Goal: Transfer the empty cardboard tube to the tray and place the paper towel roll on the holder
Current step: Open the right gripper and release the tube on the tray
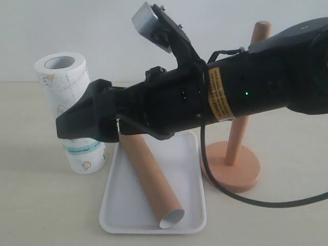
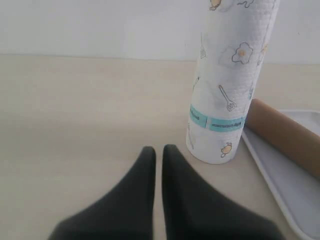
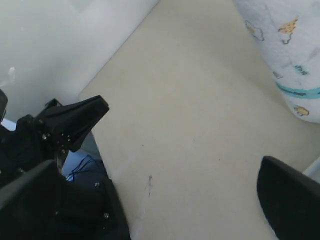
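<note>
Checking progress: about half done, by my read.

- Empty cardboard tube [image 1: 154, 179] lay diagonally inside the tray [image 1: 115, 215]. Its open end was at the tray's 5 o'clock corner. The other end pointed to 11 o'clock, hidden behind the right arm [image 1: 266, 72]. That step looked finished.
- Paper towel roll [image 1: 64, 95] stood upright on the counter [image 1: 41, 205], at 9 o'clock from the tray and just beside its rim. It was not yet on anything.
- Holder [image 1: 233, 166] stood at 3 o'clock from the tray with its pole bare. The roll step was all left to do.
- Right gripper [image 3: 157, 172] had reached across the middle toward the roll. Its fingers [image 3: 290, 205] were wide apart with nothing between them. In the right wrist view the roll sat off to one side, outside the gap.
- Left gripper [image 2: 157, 150] hung low over bare counter near the roll. Its fingers [image 2: 142, 170] were together with only a thin slit showing, and held nothing.

Writing:
- Yellow label [image 1: 220, 95] on the right arm had dark print, too small to read.
- Teal band [image 2: 217, 121] on the roll carried lettering, not legible.
- No brand could be made out anywhere.
</note>
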Robot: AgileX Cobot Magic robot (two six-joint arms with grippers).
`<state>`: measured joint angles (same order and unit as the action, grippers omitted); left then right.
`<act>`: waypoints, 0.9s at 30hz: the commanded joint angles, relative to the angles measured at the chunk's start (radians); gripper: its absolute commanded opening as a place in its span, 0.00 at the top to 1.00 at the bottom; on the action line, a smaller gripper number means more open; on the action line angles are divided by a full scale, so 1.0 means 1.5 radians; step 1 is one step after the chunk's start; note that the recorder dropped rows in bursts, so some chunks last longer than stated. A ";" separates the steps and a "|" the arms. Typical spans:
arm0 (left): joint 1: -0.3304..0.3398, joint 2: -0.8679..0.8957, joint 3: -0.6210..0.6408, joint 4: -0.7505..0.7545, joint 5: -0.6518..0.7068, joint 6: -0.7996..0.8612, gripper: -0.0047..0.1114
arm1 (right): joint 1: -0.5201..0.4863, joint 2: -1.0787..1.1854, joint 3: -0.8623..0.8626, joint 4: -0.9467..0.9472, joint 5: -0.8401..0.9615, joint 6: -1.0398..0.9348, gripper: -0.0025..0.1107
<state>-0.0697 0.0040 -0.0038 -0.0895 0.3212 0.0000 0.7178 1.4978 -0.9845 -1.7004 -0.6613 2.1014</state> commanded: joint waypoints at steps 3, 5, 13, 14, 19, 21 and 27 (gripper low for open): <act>-0.003 -0.003 0.003 0.000 -0.004 -0.005 0.92 | 0.000 -0.006 -0.003 -0.029 -0.031 -0.001 0.05; -0.003 -0.003 0.003 0.000 -0.004 -0.005 0.92 | 0.000 -0.006 -0.003 -0.029 -0.051 -0.002 0.05; -0.003 -0.003 0.003 0.000 -0.004 -0.005 0.92 | 0.000 -0.006 -0.003 -0.029 -0.137 -0.002 0.29; -0.003 -0.003 0.003 0.000 -0.004 -0.005 0.92 | 0.000 -0.006 -0.003 -0.029 -0.147 -0.002 0.39; -0.003 -0.003 0.003 0.000 -0.004 -0.005 0.92 | 0.000 -0.006 -0.003 -0.029 -0.238 -0.004 0.98; -0.003 -0.003 0.003 0.000 -0.004 -0.005 0.92 | 0.000 -0.006 -0.003 -0.029 -0.269 -0.004 0.96; -0.003 -0.003 0.003 0.000 -0.004 -0.005 0.92 | 0.000 -0.006 -0.003 -0.029 -0.291 -0.004 0.97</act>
<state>-0.0697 0.0040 -0.0038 -0.0895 0.3212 0.0000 0.7178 1.4978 -0.9860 -1.7433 -1.0890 2.1014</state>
